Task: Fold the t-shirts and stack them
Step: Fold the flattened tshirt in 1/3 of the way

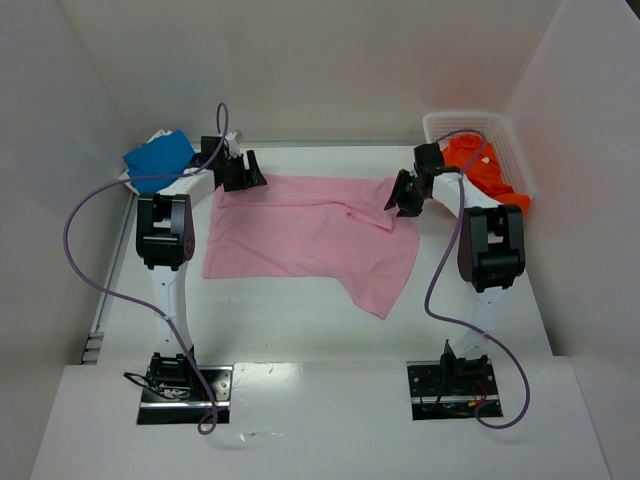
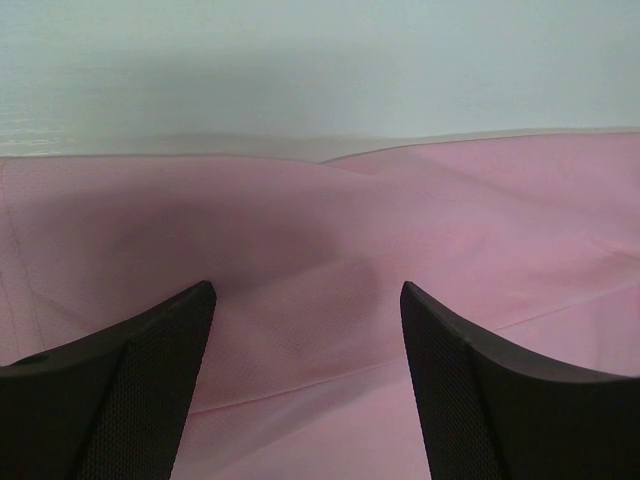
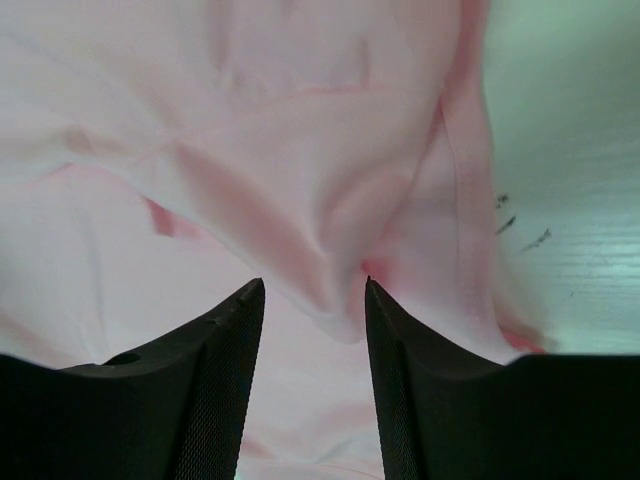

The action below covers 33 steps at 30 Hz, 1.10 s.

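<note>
Left end effector [image 1: 243,172]: fingers wide apart, gripping nothing, set over the far left edge of the pink t-shirt [image 1: 300,235]; contact with the cloth cannot be confirmed. Right end effector [image 1: 405,195]: fingers partly apart at the shirt's far right corner, with a raised fold of pink cloth in the gap, not visibly pinched. The shirt lies spread mid-tabletop [image 1: 300,330]. The blue t-shirt [image 1: 158,158] is folded far left, and the orange t-shirt [image 1: 480,165] is in the basket [image 1: 480,116]. The widest stretch of white tabletop runs between the shirt's near edge and the arm bases.
</note>
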Available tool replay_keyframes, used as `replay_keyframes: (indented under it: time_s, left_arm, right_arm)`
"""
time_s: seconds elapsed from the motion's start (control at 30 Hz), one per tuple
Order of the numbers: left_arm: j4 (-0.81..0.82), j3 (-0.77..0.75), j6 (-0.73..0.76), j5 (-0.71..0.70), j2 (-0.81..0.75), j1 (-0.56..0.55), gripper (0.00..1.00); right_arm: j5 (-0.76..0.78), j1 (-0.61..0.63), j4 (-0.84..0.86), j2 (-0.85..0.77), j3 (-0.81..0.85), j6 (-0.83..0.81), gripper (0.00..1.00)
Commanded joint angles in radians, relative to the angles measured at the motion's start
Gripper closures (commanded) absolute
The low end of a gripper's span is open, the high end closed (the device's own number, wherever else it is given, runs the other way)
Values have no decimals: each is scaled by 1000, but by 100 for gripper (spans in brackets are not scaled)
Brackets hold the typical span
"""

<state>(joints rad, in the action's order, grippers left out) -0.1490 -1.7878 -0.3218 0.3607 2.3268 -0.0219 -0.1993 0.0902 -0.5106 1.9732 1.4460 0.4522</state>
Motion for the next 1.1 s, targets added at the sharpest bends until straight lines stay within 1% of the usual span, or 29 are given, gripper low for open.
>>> replay_keyframes:
  time_s: [0.0,0.13,0.2,0.3,0.37,0.43,0.53,0.57,0.63,0.73,0.77,0.83,0.97,1.07]
  left_arm:
    - [0,-18,-7,0,31,5,17]
    - [-9,-18,3,9,8,5,17]
    - [-18,1,12,9,-6,5,17]
    - [-18,45,21,9,-43,5,17]
    - [-18,67,33,9,-72,5,17]
    - [-18,85,44,-3,-96,5,24]
    - [-18,108,64,-17,-118,5,33]
    - [-27,108,64,-17,-118,5,40]
    - [-27,132,64,-29,-129,5,46]
    - [-46,142,73,-40,-129,5,52]
    - [-46,155,73,-40,-129,5,52]
    - [-55,169,73,-49,-138,5,56]
    - [-44,209,73,-81,-170,5,60]
    - [-44,219,73,-82,-181,14,60]
  right_arm:
    - [-5,11,-2,-33,123,-21,49]
    - [-14,11,23,1,232,-32,55]
    - [-14,20,32,58,272,-44,60]
    - [-14,31,17,148,353,-56,62]
    - [-3,40,17,177,378,-67,67]
    - [-3,49,17,210,402,-67,67]
    - [-3,71,7,219,392,-67,67]
    - [-3,83,7,208,383,-67,64]
    - [-3,104,18,198,354,-76,62]
    - [-14,131,27,188,324,-76,60]
    - [-14,131,27,178,324,-76,60]
    - [-14,157,27,177,313,-76,60]
    - [-23,177,27,168,313,-76,60]
    - [-23,189,27,147,303,-76,59]
